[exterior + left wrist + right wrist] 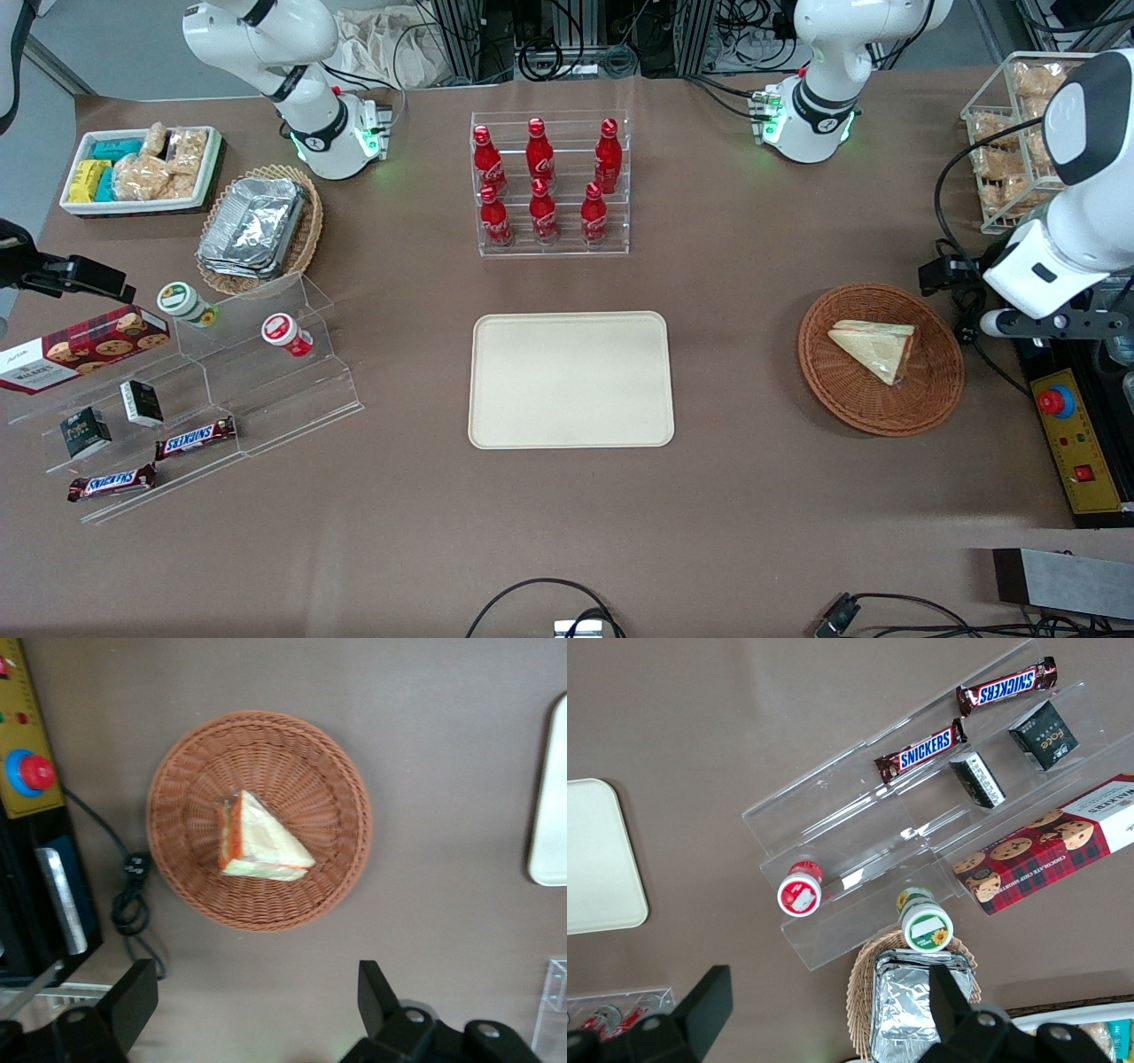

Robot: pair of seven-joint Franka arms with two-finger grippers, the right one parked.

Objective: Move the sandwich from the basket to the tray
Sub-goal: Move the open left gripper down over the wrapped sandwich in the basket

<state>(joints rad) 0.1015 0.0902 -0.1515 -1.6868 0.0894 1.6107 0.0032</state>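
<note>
I see smooth cream plastic tray (570, 379), rounded corners, low rim, flat on matte brown bench (726, 496). Toward working arm's end: round reddish-brown woven wicker basket (850, 403). Sandwich (874, 347) lies in basket, triangular wedge, glossy clear wrap. My wrist view shows orange cut edge of sandwich (259, 840), which front view also shows. Hand (257, 1005) hovers above bench beside basket, black fingers (135, 997) spread wide, holding nothing.
</note>
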